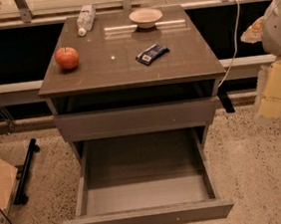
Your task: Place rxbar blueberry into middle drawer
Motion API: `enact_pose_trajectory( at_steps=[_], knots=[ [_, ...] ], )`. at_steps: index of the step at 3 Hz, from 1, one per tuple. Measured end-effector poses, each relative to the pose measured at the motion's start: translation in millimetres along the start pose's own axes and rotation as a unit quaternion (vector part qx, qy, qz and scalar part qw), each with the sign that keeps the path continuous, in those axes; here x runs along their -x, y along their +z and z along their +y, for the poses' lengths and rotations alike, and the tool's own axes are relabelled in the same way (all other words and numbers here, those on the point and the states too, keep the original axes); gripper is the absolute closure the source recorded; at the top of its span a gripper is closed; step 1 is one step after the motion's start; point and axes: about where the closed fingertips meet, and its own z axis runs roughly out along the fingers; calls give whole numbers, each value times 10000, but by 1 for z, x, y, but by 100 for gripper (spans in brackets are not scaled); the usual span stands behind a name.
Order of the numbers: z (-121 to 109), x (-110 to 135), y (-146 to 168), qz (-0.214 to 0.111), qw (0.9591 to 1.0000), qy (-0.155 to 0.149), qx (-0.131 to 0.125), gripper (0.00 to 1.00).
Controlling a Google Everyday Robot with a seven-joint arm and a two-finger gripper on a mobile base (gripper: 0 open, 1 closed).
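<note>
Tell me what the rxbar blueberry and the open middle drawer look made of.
The rxbar blueberry: thin, flat dark-blue wrapper, probably plastic film. The middle drawer: smooth matte grey, metal or laminate, can't tell which. The gripper, white, sits at right edge.

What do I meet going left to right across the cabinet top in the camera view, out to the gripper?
Apple → clear bottle → rxbar blueberry → gripper, beyond the cabinet at the view's right edge. Bowl omitted: it sits behind the bar, same span.

The rxbar blueberry [152,54] lies on the cabinet top [126,68], middle drawer [147,217] pulled out (claw [274,92] at right edge).
</note>
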Motion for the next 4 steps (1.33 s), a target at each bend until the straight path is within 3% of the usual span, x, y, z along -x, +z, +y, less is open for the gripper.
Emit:
enact_pose_trajectory(
  at_steps=[1, 2, 3, 4],
  knots=[
    [0, 0, 0, -5, 10000, -2, -9, 0],
    [-8, 19, 7, -191, 9997, -27, -155, 0],
    [-24, 41, 19, -525, 9981, 27, -326, 0],
    [-51, 57, 36, -1081, 9929, 261, -427, 0]
  ],
)
